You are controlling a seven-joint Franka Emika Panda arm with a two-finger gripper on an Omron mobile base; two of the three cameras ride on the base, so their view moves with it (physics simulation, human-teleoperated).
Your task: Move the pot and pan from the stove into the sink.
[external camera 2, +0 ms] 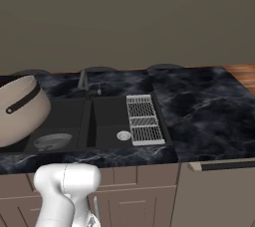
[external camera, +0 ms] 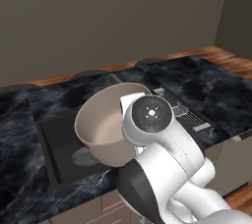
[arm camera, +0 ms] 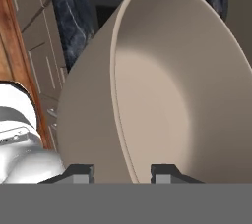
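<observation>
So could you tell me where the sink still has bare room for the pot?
The left basin floor is bare around its drain, bordered by the divider. The right basin is crowded by the wire rack. The tool grips the pot by its rim, tilted above the left basin.

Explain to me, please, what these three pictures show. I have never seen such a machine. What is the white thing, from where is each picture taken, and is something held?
All three are rendered pictures of one moment in a simulated kitchen. The white machine is a robot arm on a driving base. Two cameras sit on the base behind the arm, one to its left and one to its right. The third camera sits on the hand and looks along the gripper. Its two dark fingertips stand on either side of the rim of a beige pot, so the gripper is shut on the pot. The pot hangs tilted above the dark sink, which is set into a black marbled counter. Beside the basin lies a wire dish rack, and a faucet stands behind.
</observation>
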